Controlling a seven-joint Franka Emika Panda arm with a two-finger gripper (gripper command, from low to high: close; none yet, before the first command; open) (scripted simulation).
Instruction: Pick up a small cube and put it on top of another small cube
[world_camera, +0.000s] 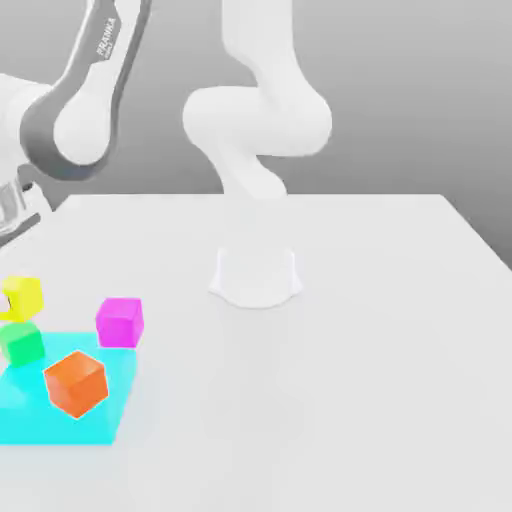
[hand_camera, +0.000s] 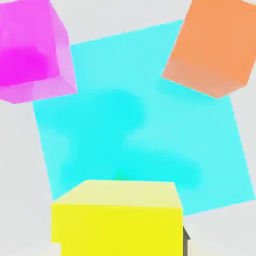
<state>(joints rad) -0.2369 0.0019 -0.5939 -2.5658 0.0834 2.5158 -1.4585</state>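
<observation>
The small yellow cube (world_camera: 24, 298) hangs just above the green cube (world_camera: 22, 344) at the exterior view's far left, over the edge of a cyan mat (world_camera: 60, 415). My gripper (world_camera: 16, 290) is shut on the yellow cube, and the arm comes down from the upper left. In the hand view the yellow cube (hand_camera: 117, 220) sits close and large between the fingers, with a dark fingertip (hand_camera: 186, 241) at its side. Only a sliver of the green cube (hand_camera: 118, 175) peeks out past it.
A magenta cube (world_camera: 119, 321) stands at the mat's far corner and a larger orange cube (world_camera: 76, 383) rests on the mat; both are close to the green cube. The robot's white base (world_camera: 255, 277) stands mid-table. The white tabletop (world_camera: 350, 380) stretches to the right.
</observation>
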